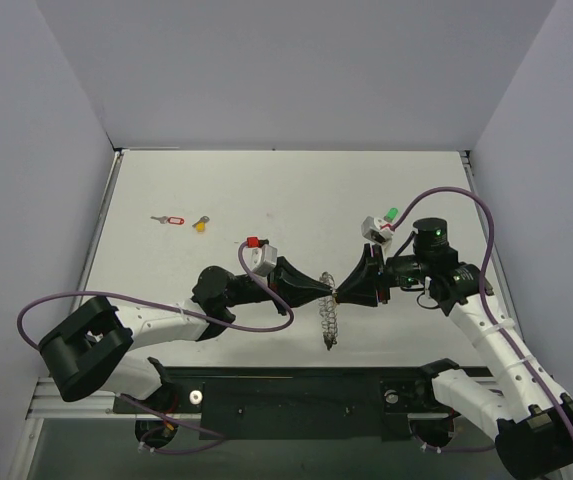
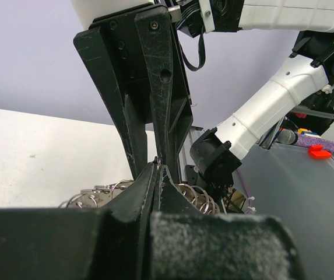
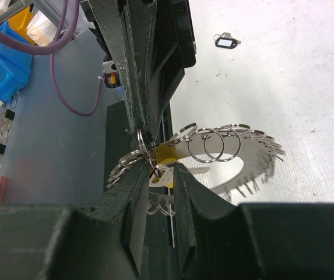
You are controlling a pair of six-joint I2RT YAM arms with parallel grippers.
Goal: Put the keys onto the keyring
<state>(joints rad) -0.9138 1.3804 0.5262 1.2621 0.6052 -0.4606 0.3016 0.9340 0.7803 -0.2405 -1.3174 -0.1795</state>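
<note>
With the left gripper (image 1: 329,289) clamped shut on the keyring (image 1: 330,326), which trails toward six o'clock, the right gripper (image 1: 343,292) (jaws narrowly apart about a yellow-headed key (image 3: 167,154), grip unclear) should slide it squarely onto the pinched ring.

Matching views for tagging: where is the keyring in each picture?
Top external: keyring centre, below the meeting tips.
Left wrist: keyring low centre, flanking the fingers.
Right wrist: keyring centre, fanning right.
Shared landmark: left end effector and right end effector meeting tip to tip.
</note>
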